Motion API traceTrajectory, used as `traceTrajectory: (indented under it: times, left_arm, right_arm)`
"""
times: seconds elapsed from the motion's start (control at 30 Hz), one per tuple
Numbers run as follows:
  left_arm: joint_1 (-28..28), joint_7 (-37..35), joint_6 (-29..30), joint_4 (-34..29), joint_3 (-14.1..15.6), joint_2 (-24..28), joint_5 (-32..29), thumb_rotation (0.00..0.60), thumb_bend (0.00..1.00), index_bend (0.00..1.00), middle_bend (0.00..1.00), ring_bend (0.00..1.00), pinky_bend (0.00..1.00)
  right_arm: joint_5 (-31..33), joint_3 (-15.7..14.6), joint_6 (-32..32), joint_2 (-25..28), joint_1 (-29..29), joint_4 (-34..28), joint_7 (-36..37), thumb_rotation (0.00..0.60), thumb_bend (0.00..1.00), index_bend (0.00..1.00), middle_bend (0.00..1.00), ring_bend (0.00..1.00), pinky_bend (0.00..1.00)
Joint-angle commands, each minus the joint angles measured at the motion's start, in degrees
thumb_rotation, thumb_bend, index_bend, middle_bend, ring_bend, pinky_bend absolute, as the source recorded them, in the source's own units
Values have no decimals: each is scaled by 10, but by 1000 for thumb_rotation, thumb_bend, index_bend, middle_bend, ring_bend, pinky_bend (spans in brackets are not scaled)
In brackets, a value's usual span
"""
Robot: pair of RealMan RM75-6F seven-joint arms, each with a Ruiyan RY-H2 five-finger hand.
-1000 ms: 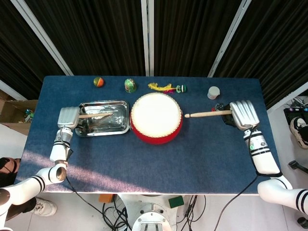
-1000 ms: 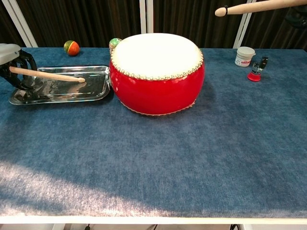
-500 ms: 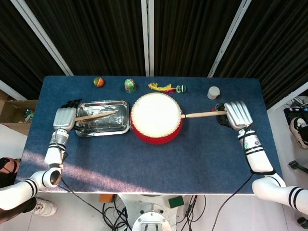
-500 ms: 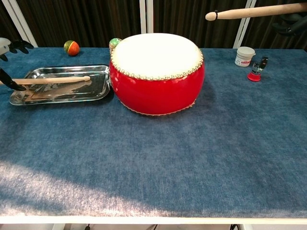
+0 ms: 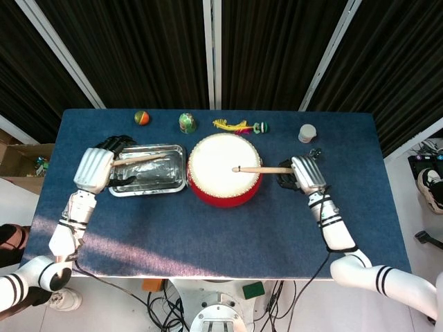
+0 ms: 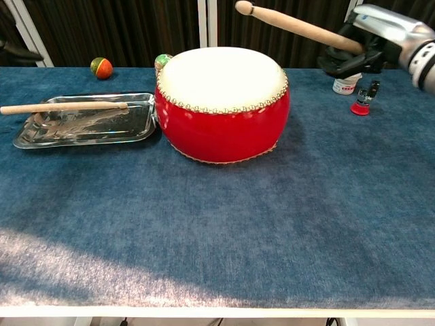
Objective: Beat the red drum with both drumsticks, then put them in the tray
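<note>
We see right hand (image 6: pixel 370 42) gripping stick (image 6: pixel 292 26), tip above drum (image 6: pixel 223 102). Second stick (image 6: pixel 64 106) lies across tray (image 6: pixel 132 129). Left hand (image 5: pixel 95 168) beside tray; grip unclear, mostly cut off in chest view.

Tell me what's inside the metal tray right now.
One drumstick lies across the metal tray, its handle sticking out past the left rim. The left hand hides that end in the head view; contact can't be confirmed.
</note>
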Motion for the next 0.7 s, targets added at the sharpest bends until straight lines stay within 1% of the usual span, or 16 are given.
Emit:
traceTrajectory:
  times: [0.03,0.1,0.2,0.43,0.53,0.63,0.7]
  left_arm:
    - [-21,-32,7,-39,-6,19,40,600,101,261,247,257,435]
    - [-34,-40,-6,-49,-7,24,53,600,101,250,247,257,438]
    - [-56,-34,-25,-61,-8,26,69,600,102,245,247,263,448]
    - [-109,8,-69,-62,-14,-9,69,600,103,253,258,298,489]
    - [-125,20,-79,-59,-19,-28,60,600,116,278,276,334,531]
    - [-141,30,-88,-54,-24,-44,51,600,136,315,307,387,613]
    - [-151,36,-92,-46,-28,-56,45,600,149,334,326,396,623]
  right_arm:
    - [-11,12,15,-39,12,26,15,600,544,1000,1000,1000,1000]
    - [-10,18,18,-52,16,32,15,600,558,1000,1000,1000,1000]
    - [-7,26,19,-68,24,33,5,600,568,1000,1000,1000,1000]
    - [8,38,14,-93,44,22,-49,600,569,1000,1000,1000,1000]
    - [19,41,15,-104,49,20,-78,600,570,1000,1000,1000,1000]
    - [29,45,14,-112,53,18,-96,600,574,1000,1000,1000,1000]
    - [33,46,15,-117,55,17,-105,600,575,1000,1000,1000,1000]
